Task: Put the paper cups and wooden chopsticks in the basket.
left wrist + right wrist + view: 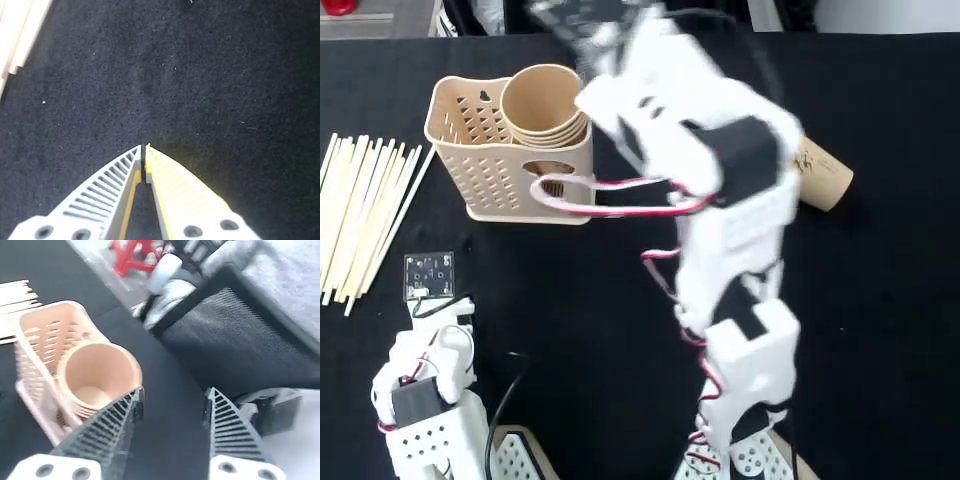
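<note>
The right gripper (pixel 175 392) stands partly open with nothing between its fingers. Close in front of it, just past one fingertip, is the basket (pixel 35 340), and a nested stack of paper cups (pixel 97 372) sits upright in the compartment nearer this gripper. So a good part of the cup work looks done. On the arm's other side, well apart from the basket, one more cup (pixel 825 175) lies on its side on the black cloth (pixel 880 320) and has yet to be put in. The left gripper (pixel 145 150) is closed tip to tip on nothing, low over bare cloth. The wooden chopsticks (pixel 365 215) lie in a loose bundle near it and beside the basket, none of them inside as far as can be seen, so that half of the job looks untouched. The right arm covers part of the lone cup in the high view, and how many cups make up the stack is hard to tell.
</note>
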Available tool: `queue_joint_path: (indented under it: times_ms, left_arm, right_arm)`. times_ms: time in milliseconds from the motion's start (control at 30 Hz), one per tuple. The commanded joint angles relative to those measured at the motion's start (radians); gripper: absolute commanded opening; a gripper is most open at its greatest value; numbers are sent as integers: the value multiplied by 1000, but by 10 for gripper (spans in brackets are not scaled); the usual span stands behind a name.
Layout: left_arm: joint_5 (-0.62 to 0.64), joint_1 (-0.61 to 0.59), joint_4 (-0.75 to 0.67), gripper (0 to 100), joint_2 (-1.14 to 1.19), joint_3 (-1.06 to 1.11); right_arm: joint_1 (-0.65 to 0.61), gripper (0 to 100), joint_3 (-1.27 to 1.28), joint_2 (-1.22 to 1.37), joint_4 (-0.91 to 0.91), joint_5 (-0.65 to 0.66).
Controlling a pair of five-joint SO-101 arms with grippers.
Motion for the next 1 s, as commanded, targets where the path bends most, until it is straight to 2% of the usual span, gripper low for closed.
queue_joint_path:
  times_ms: [0, 133, 267, 400, 567, 733, 833, 967]
  left_arm:
    - [-5, 5, 5, 30, -3, 18]
    - [-5, 5, 5, 30, -3, 18]
    - [-5, 5, 5, 30, -3, 18]
    - [-5, 5, 5, 30, -3, 18]
    - [-5, 5, 5, 30, -3, 18]
    - [-5, 5, 5, 30, -3, 18]
    - [-5, 5, 5, 30, -3, 18]
    - [-5, 5, 5, 30, -3, 18]
  right_arm:
    - [187, 208, 93, -93, 34, 12]
    - [359, 208, 317, -162, 32, 28]
    - [477, 211, 522, -173, 20, 166]
    - [571, 213, 697, -166, -52, 198]
    - [620, 213, 903, -127, -219, 173]
    - [620, 224, 1027, -68, -376, -15]
    - [606, 300, 1033, -28, -405, -75]
    - [589, 407, 1029, 28, -445, -74]
